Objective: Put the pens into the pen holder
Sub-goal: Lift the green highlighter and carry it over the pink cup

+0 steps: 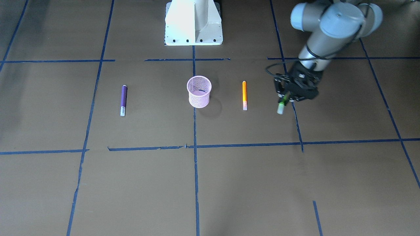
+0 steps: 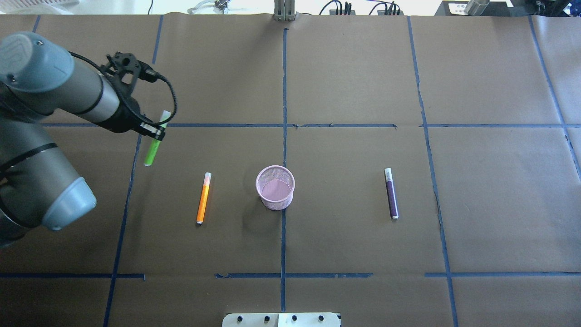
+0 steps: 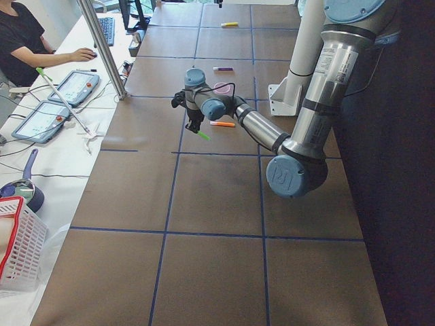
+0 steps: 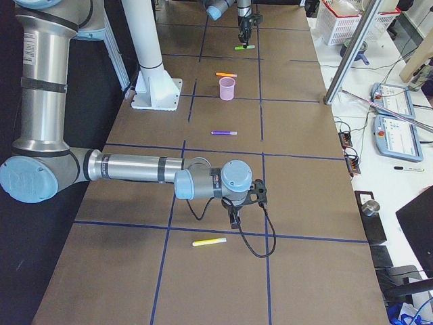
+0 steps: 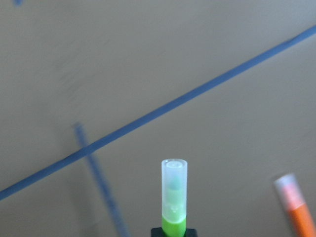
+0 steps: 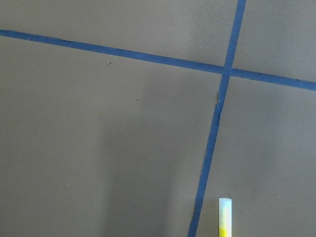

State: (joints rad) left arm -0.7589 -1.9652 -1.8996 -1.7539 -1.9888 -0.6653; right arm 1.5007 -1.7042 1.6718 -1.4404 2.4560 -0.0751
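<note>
Overhead exterior: smooth, slim green pen (image 2: pixel 152 152) pinched crosswise in left gripper (image 2: pixel 156 131), long axis toward far edge, clear pale cap outermost. Flat on brown paper-covered table (image 2: pixel 354 81), roughly parallel, orange pen (image 2: pixel 204 198) just beside; further right, upright pink mesh cup (image 2: pixel 275 202), round and tapered, then purple pen (image 2: pixel 391 194). Wide bare room around, edges well off. Right gripper (image 4: pixel 234 215) near yellow pen (image 4: pixel 209 242) toward right end; open.

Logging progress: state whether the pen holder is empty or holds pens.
Empty. The pen holder shows only its bare bottom; orange pen and purple pen lie outside, left gripper holds green pen.
</note>
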